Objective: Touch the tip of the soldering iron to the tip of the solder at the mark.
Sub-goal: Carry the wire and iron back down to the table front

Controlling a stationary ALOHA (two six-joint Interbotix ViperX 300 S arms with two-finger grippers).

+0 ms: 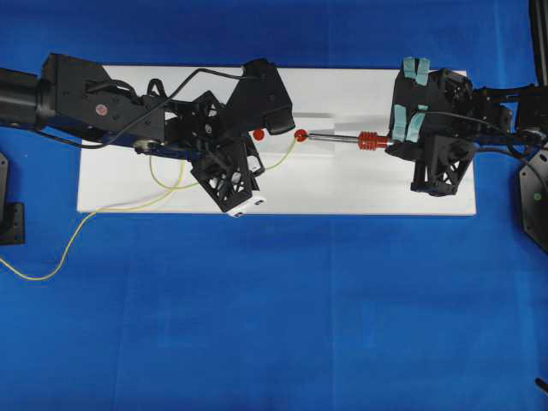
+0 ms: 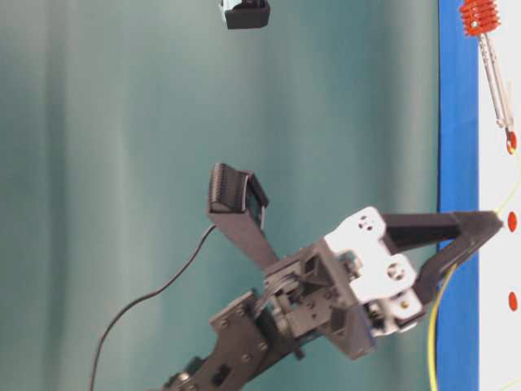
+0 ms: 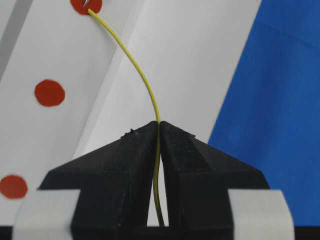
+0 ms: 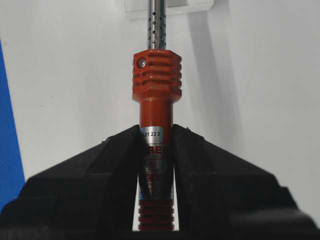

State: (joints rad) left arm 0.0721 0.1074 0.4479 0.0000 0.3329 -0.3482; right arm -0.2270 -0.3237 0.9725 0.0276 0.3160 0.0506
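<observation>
The soldering iron (image 1: 347,137) slopes down to its tip over the white board (image 1: 385,193). Its red handle (image 4: 156,115) is clamped in my right gripper (image 4: 156,132), which is shut on it. The silver shaft points left, and the dark tip rests on a red mark (image 1: 300,135). My left gripper (image 3: 159,125) is shut on the thin yellow solder (image 3: 145,80), whose free end curves up onto that same mark (image 3: 86,5) and meets the iron's tip there. From table level the iron (image 2: 492,57) and the left gripper (image 2: 488,224) both reach the board.
Two more red dots (image 3: 49,93) (image 3: 12,186) sit on the board left of the mark. The solder's tail (image 1: 51,270) loops off the board onto the blue cloth. Black fixtures stand at the left edge (image 1: 10,210) and the right edge (image 1: 533,197).
</observation>
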